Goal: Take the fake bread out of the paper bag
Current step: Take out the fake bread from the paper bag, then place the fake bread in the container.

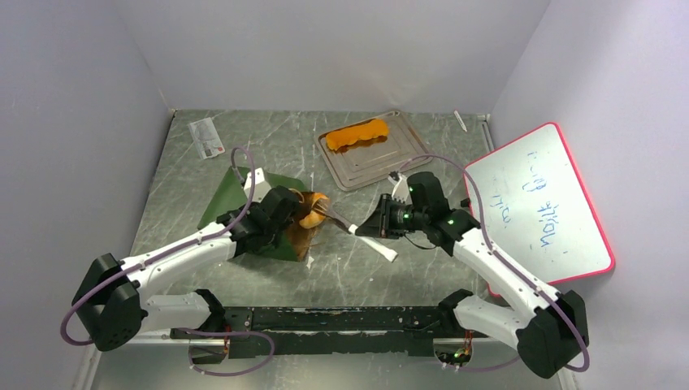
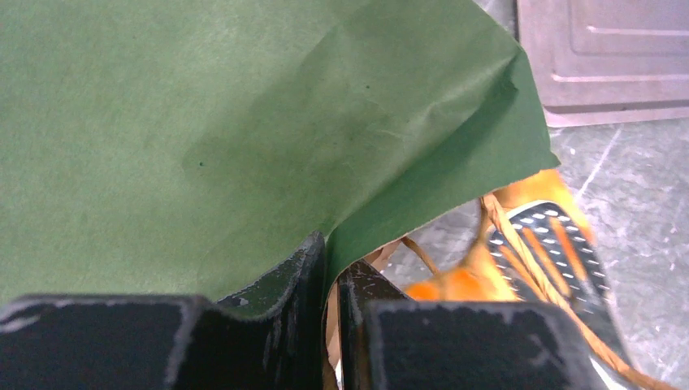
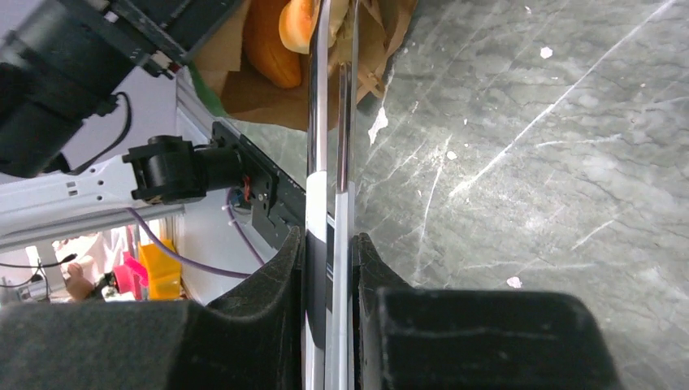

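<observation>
The dark green paper bag [image 1: 244, 195] lies on its side with its mouth facing right. My left gripper [image 1: 286, 215] is shut on the bag's upper edge; in the left wrist view [image 2: 329, 268] the green paper [image 2: 244, 122] runs between the jaws. My right gripper [image 1: 378, 226] is shut on metal tongs [image 1: 341, 221] with white handles. The tongs [image 3: 329, 122] reach into the bag mouth and close on a golden bread piece [image 1: 311, 210], which also shows in the right wrist view [image 3: 296, 20] beside an orange loaf [image 3: 272, 45]. A long orange bread [image 1: 357, 134] lies on the grey tray [image 1: 370, 171].
A pink-framed whiteboard [image 1: 536, 203] lies at the right. A white card [image 1: 206, 138] lies at the back left and a pen [image 1: 460, 120] at the back right. The tray's corner [image 2: 601, 57] shows beyond the bag in the left wrist view.
</observation>
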